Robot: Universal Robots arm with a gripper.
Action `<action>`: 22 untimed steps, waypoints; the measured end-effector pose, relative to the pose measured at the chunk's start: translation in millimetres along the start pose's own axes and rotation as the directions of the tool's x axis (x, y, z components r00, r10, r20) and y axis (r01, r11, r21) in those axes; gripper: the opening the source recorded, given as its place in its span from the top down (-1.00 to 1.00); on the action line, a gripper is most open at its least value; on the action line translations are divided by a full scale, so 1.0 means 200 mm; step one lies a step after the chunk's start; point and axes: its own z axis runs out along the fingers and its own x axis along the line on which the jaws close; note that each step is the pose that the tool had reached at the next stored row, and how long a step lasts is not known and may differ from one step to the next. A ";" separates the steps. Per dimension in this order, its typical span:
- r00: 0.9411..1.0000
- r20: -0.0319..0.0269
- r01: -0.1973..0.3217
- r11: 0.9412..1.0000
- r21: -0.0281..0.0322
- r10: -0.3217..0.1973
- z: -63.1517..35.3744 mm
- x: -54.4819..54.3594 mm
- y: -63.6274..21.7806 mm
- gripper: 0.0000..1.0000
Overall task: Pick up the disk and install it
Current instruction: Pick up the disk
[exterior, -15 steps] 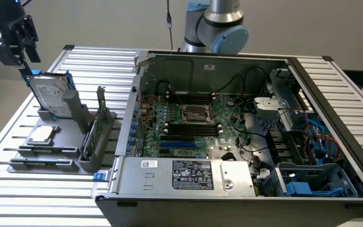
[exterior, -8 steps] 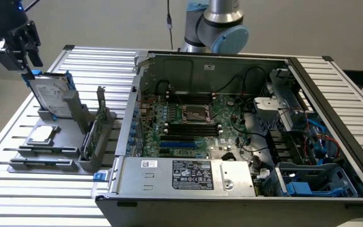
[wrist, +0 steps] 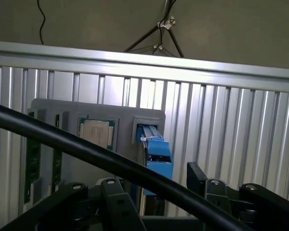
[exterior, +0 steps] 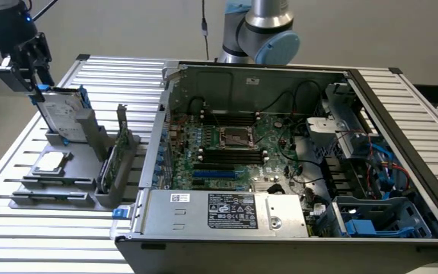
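— One claw, yours. How does it stand?

— Spread wide, at the exterior view's left. My claw [exterior: 30, 77] hangs just over the disk [exterior: 57, 111]. My fingers [wrist: 116, 199] sit apart on either side of its blue top end, gripping nothing.

— And the disk itself?

— It is upright in its slot in the grey holder [exterior: 44, 201]. The processor chip [exterior: 52, 162] lies flat nearer the camera, and the green circuit card [exterior: 109, 162] stands on edge just to the right. Further right, the open computer case [exterior: 280, 257] rests on the slatted table [exterior: 21, 240] with its motherboard [exterior: 227, 142] exposed.
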 end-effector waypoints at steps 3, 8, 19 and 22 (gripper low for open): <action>1.000 0.000 0.000 1.000 0.000 0.000 0.027 0.00 0.007 -0.19; 1.000 0.000 -0.007 1.000 0.000 0.007 0.056 -0.01 0.006 -0.19; 1.000 0.001 -0.031 1.000 0.000 0.031 0.083 -0.01 0.006 -0.19; 1.000 0.001 -0.031 1.000 0.000 0.031 0.091 -0.01 0.005 -0.19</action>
